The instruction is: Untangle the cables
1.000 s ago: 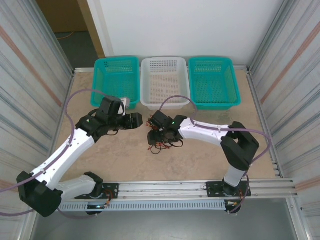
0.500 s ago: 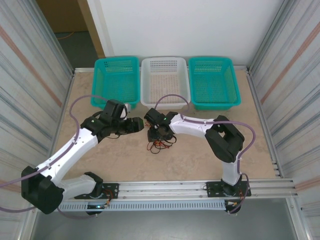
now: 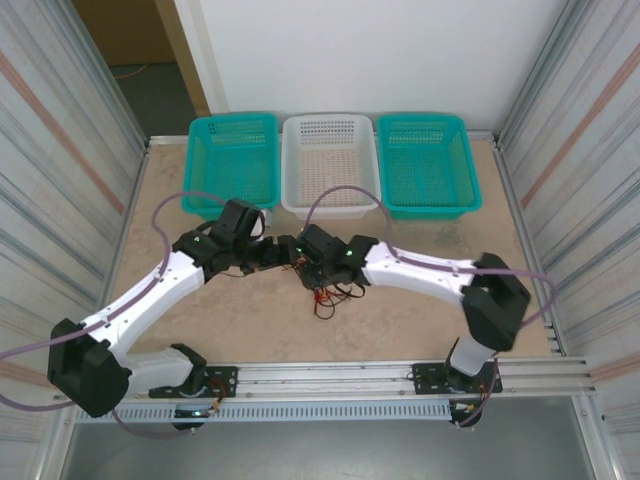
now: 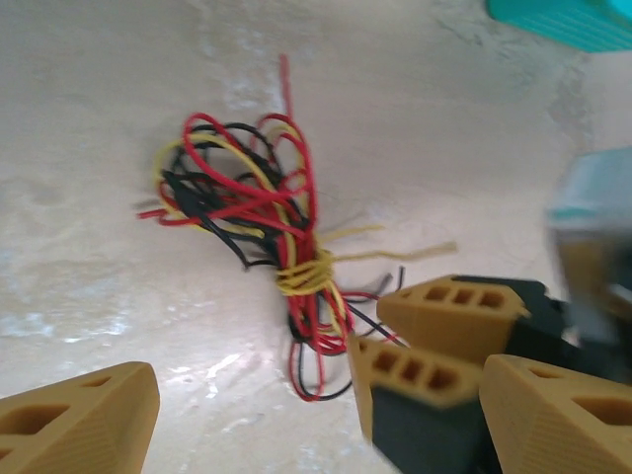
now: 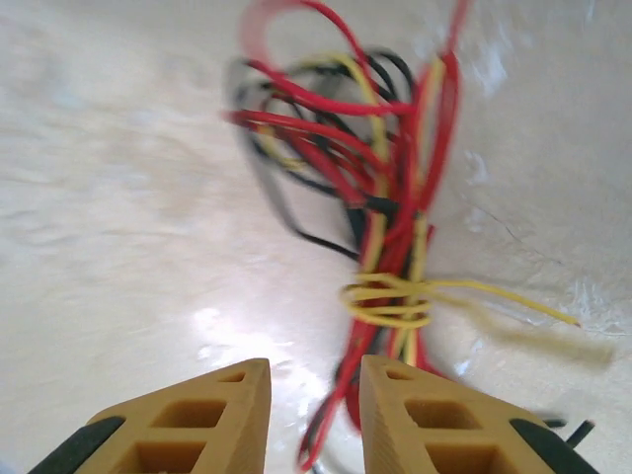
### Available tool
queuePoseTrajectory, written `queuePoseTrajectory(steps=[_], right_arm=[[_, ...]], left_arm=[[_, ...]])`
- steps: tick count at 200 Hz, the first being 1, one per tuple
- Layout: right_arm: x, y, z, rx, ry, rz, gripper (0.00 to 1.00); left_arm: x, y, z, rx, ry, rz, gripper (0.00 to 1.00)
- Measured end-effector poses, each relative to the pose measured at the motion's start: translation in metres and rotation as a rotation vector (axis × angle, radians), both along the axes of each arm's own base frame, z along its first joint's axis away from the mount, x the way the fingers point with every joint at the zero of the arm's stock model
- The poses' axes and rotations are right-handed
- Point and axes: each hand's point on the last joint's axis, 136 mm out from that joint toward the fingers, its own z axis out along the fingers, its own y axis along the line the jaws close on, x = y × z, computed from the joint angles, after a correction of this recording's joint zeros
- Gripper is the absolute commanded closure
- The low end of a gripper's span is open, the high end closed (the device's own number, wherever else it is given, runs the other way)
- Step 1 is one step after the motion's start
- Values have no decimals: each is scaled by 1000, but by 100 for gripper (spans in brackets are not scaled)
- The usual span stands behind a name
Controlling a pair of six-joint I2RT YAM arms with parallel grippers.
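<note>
Tangled red, black and yellow cables (image 3: 322, 292) lie mid-table (image 3: 420, 325), with a yellow strand wound round the bundle. Left gripper (image 3: 283, 250): just beside the bundle, fingers wide apart. Right gripper (image 5: 315, 390): at the bundle's end, fingers narrowly apart with red strands in the gap; whether they pinch cannot be told.

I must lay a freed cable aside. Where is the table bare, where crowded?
Bare: the table between right teal basket and right arm, and between the cables and near rail. Crowded: centre, where left end effector and right end effector meet.
</note>
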Motion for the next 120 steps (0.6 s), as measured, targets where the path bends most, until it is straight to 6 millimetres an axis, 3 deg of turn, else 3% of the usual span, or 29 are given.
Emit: queuePoseTrajectory(steps=[14,30,52,63,75,120], right_arm=[[0,-4,30,51,-69,25,81],[2,-7,59,101,-137,44,81],[7,-15,72,118,-163,40,65],[12,-21,65,92,-144,23,47],[14,-27,49,44,-108,7,38],[-20,-13,-23,-153,76,12,30]], left_arm=[[0,-9,10,-40,-7,4,11],[2,-11,16,-71,-1,43,11],[7,0,22,-90,6,119,12],[9,7,23,-93,12,150,13],[10,14,20,-81,25,175,14],[0,25,-7,-34,103,207,16]])
